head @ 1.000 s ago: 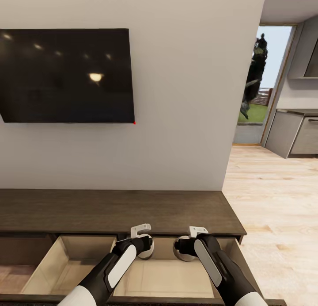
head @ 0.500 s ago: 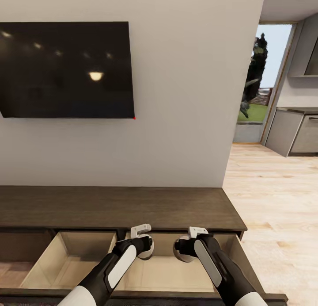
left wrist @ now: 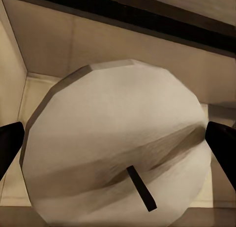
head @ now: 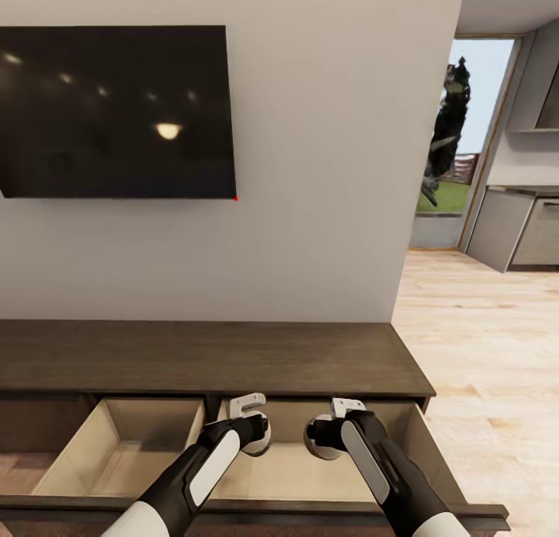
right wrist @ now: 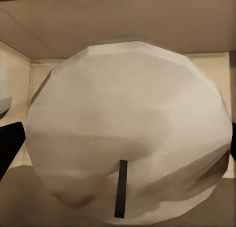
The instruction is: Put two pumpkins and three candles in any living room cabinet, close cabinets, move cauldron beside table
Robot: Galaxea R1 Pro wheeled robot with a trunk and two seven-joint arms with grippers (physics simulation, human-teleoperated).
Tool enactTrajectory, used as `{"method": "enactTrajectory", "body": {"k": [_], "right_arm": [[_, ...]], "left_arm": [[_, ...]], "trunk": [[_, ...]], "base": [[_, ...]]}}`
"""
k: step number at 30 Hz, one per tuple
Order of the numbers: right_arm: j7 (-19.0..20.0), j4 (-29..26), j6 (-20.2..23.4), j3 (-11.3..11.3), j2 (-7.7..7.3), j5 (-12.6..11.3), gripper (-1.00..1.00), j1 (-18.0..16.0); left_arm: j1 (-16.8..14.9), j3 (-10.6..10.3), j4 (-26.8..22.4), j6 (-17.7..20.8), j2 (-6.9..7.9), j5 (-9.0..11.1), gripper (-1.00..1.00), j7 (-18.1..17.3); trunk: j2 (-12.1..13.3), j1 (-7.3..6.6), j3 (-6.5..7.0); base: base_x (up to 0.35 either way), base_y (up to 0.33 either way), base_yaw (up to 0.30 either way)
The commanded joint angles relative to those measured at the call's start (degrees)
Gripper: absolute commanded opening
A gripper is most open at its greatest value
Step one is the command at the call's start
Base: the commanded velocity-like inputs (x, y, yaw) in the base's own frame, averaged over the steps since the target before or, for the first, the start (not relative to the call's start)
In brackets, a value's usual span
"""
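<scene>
In the left wrist view a pale beige candle (left wrist: 113,118) with a dark wick sits between the dark fingers (left wrist: 10,148) of my left gripper (left wrist: 118,145), which is shut on it. My right gripper (right wrist: 120,145) is likewise shut on a second candle (right wrist: 128,99). Both are held over the pale inside of the right open drawer (head: 303,475) of the long dark-brown cabinet (head: 210,358). In the head view my left forearm (head: 210,463) and right forearm (head: 365,459) reach side by side into that drawer. The rim of the left candle (right wrist: 3,91) shows in the right wrist view.
A second drawer (head: 116,452) stands open to the left, with pale bare boards. A black TV (head: 116,110) hangs on the wall above the cabinet. Light wood floor (head: 481,343) runs to the right toward a doorway (head: 458,133) and grey kitchen units (head: 512,234).
The whole picture has slid upward a little, so the camera has moved. Both arms keep the same pose over the right drawer, each still holding its candle.
</scene>
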Motion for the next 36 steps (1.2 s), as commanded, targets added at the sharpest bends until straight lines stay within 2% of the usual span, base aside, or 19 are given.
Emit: {"method": "enactTrajectory", "body": {"k": [1,31,36], "right_arm": [[-0.67,-0.04,0.04,0.1,0.0,-0.67,-1.0,-0.05],[-0.67,0.07,0.04,0.1,0.02,-0.67,-1.0,-0.05],[-0.67,0.09,0.04,0.1,0.02,-0.67,-1.0,-0.05]], "left_arm": [[-0.06,-0.17,-0.1,0.03,0.04,0.56,-1.0,0.54],[-0.04,-0.17,-0.1,0.03,0.02,0.56,-1.0,0.38],[-0.04,-0.17,-0.1,0.03,0.02,0.55,-1.0,0.52]], "trunk": [[-0.45,0.21,-0.24],[-12.48,6.8,-5.63],[-12.48,6.8,-5.63]], "base": [[0.0,0.0,0.0],[0.0,0.0,0.0],[0.0,0.0,0.0]]}}
